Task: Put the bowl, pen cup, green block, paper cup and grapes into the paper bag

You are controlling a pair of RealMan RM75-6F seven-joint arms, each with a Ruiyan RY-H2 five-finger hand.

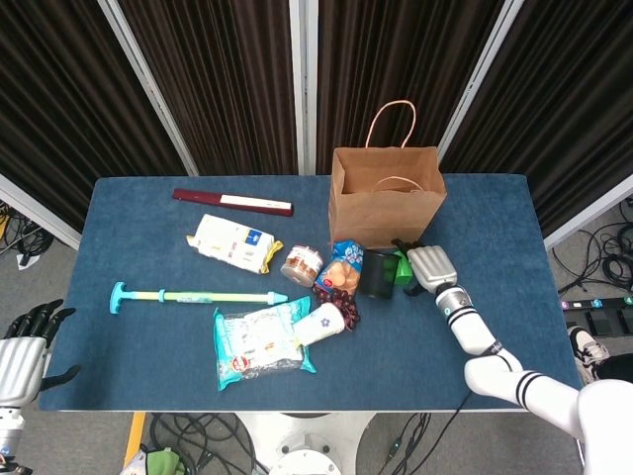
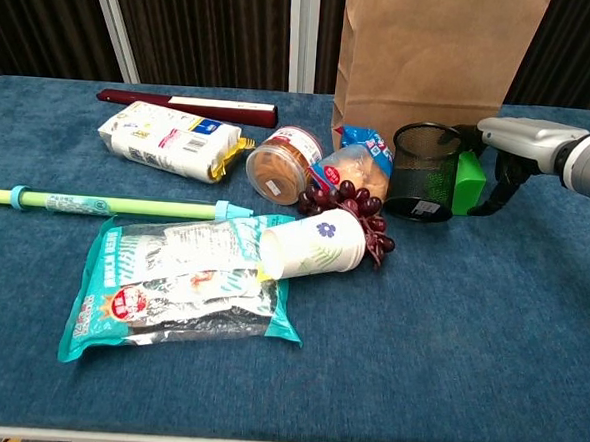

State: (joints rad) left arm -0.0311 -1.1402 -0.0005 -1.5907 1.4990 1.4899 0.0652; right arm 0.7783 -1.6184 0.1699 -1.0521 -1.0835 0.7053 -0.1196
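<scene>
Gripping green block (image 2: 468,182) with right hand (image 2: 514,154), touching pen cup (image 2: 424,172) before paper bag (image 1: 385,195) | left hand (image 1: 25,341) idling open off table edge (image 1: 59,396)

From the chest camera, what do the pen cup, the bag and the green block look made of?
Pen cup: black wire mesh, probably metal, since the holes show through.
Paper bag: matte brown kraft paper, creased, with a twisted paper-cord handle in the head view.
Green block: smooth, evenly coloured solid, maybe plastic or painted wood; I cannot tell which.
</scene>
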